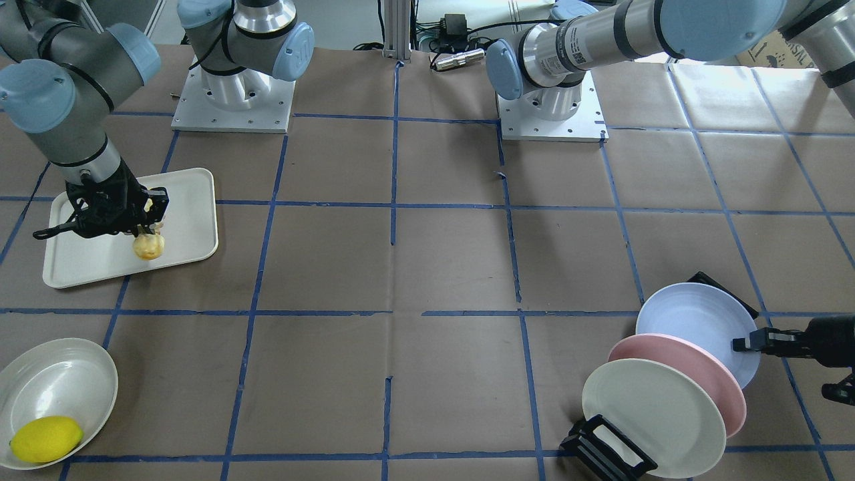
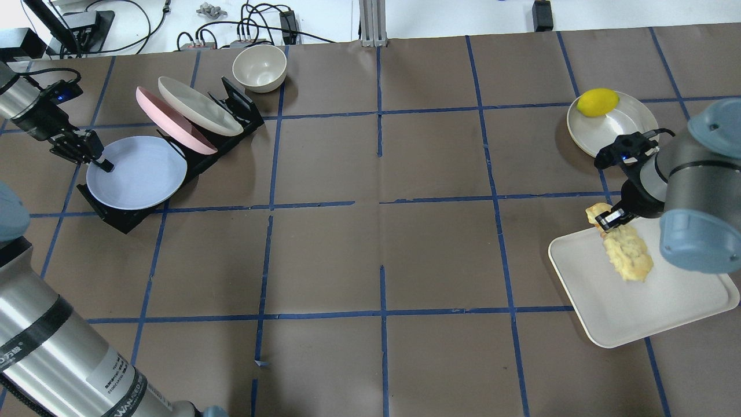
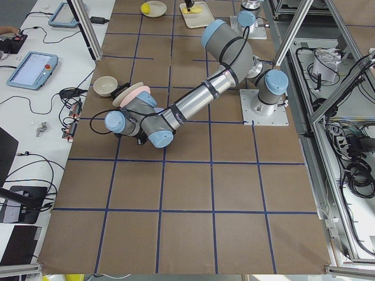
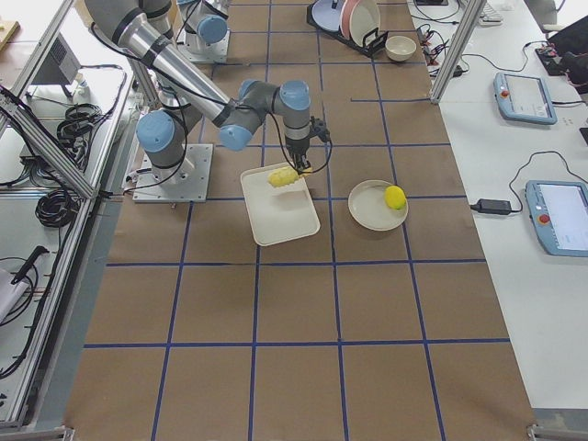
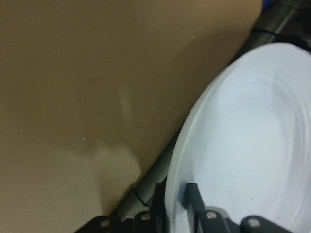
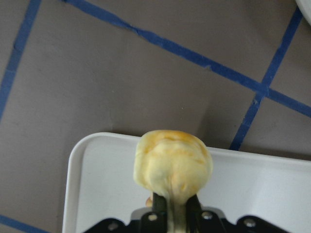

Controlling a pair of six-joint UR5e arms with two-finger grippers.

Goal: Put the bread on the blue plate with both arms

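Note:
The pale-yellow bread hangs from my right gripper, which is shut on its middle, over the white tray. In the right wrist view the bread sticks out from between the fingers. I cannot tell whether its lower end touches the tray. The blue plate leans in the near slot of a black rack. My left gripper is shut on its rim; the left wrist view shows one finger on the plate's inner face.
A pink plate and a cream plate stand in the same rack behind the blue one. A cream bowl sits past the rack. A lemon lies on a cream plate beyond the tray.

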